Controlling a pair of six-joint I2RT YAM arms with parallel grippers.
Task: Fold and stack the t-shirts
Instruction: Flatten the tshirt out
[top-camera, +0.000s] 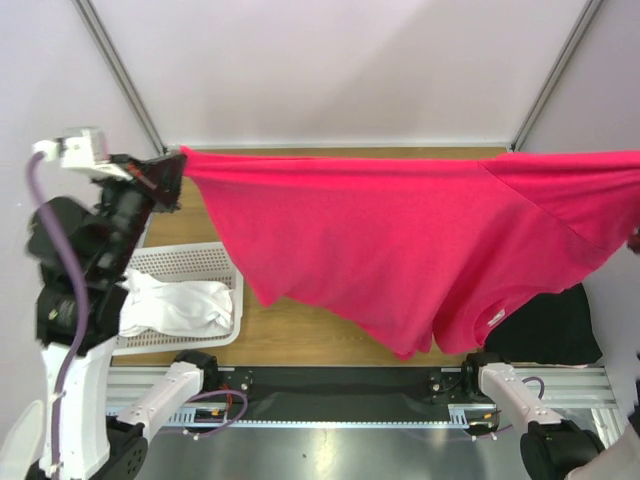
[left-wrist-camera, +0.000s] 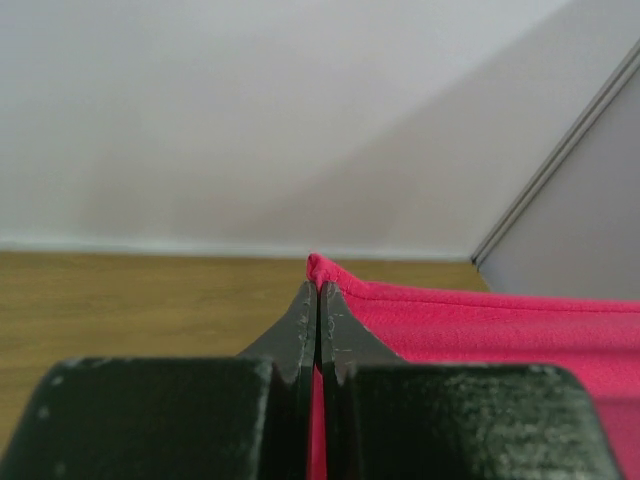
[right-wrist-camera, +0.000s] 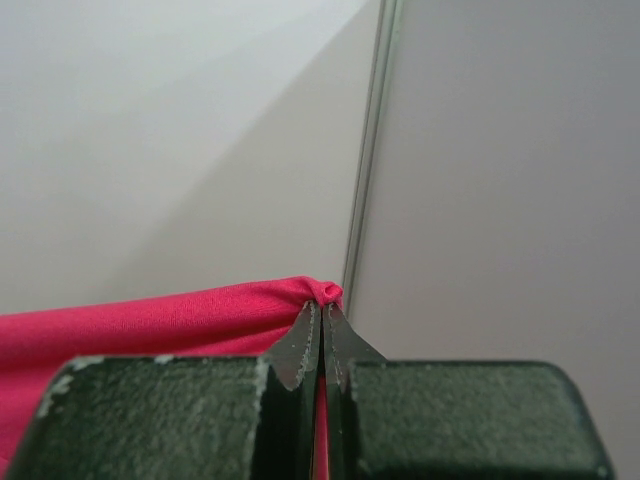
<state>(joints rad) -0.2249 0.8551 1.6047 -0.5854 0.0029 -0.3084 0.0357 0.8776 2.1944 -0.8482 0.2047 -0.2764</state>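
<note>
Top external shows me holding the bright crimson-pink soft fabric t-shirt (top-camera: 400, 240) stretched in the air above the wooden table (top-camera: 300, 335). My left pincer (left-wrist-camera: 317, 295) and right pincer (right-wrist-camera: 320, 312) each clamp one corner, spreading it flat, I judge, for laying down and folding.

Overhead view down from behind, wrist views close-up toward walls (left-wrist-camera: 250, 120), seemingly sharing crimson shirt (top-camera: 400, 240)

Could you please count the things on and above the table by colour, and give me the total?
Crimson-pink t-shirt: 1, held up in the air
Black t-shirt: 1, lying at the right
White fabric heap: 1, number of shirts in it cannot be told
White basket: 1, holding that heap
Total: 4
</note>
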